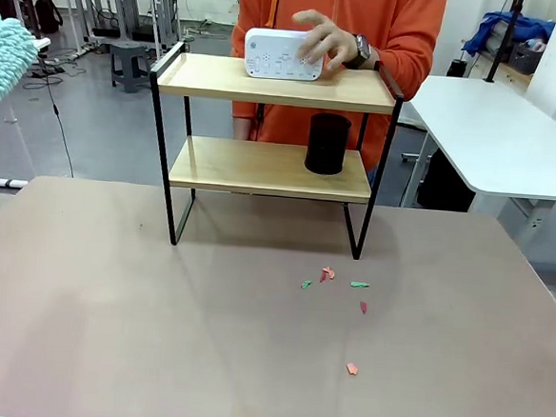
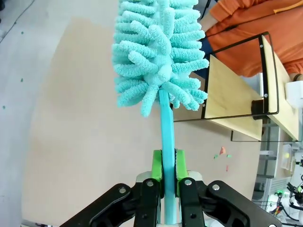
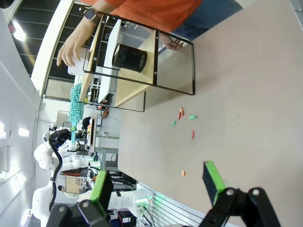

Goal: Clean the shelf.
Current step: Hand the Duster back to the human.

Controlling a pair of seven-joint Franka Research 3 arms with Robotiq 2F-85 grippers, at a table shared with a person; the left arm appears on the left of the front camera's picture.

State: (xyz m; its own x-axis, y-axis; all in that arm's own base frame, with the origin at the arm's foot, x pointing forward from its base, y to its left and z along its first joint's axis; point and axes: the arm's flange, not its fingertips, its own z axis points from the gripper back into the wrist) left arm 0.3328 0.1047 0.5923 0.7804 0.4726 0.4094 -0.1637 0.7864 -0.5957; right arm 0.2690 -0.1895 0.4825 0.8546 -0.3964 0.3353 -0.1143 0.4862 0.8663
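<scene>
Wooden shelf [image 2: 232, 94] well beyond left gripper [image 2: 169, 158]

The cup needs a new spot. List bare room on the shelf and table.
The lower board of the shelf is bare left of the black cup. Its top board is partly bare: the white device sits mid-board under the person's hand, with bare strips at both ends. The table is bare across its left half; coloured scraps litter it right of centre.
</scene>
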